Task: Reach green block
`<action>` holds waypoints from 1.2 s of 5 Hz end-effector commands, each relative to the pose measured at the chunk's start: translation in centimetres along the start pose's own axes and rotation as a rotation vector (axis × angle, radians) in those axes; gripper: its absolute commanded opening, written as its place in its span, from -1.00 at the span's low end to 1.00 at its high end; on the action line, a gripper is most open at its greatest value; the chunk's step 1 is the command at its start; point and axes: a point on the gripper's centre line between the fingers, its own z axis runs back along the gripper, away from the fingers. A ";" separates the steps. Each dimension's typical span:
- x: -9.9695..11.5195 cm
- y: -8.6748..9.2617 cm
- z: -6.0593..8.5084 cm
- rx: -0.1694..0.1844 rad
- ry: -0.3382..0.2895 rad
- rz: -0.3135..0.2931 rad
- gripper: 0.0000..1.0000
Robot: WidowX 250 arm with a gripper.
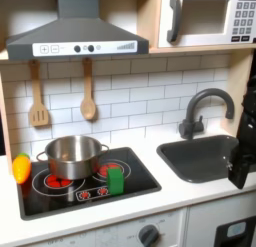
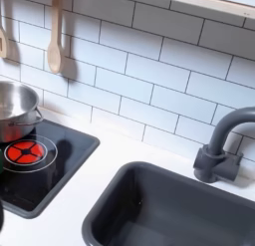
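In the first exterior view, the pot (image 1: 72, 156) sits on the stove (image 1: 88, 181); the green block (image 1: 116, 180) stands just at its 4 o'clock, the toy (image 1: 21, 168) at its 9 o'clock. The sink (image 1: 202, 157) lies at the stove's 3 o'clock, the faucet (image 1: 204, 111) behind it, and the pincer (image 1: 241, 169) is at the sink's 3 o'clock edge.

A white toy-kitchen worktop (image 1: 185, 196) carries a black hob (image 1: 85, 186), where a steel pot (image 1: 72, 156) and green block (image 1: 116, 179) stand; a yellow-orange toy (image 1: 21, 168), seemingly on the worktop's edge, sits beside the hob, far from a sunken sink (image 1: 200, 156)
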 end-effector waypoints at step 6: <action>4.8 3.5 -0.5 0.071 -0.022 -0.030 1.00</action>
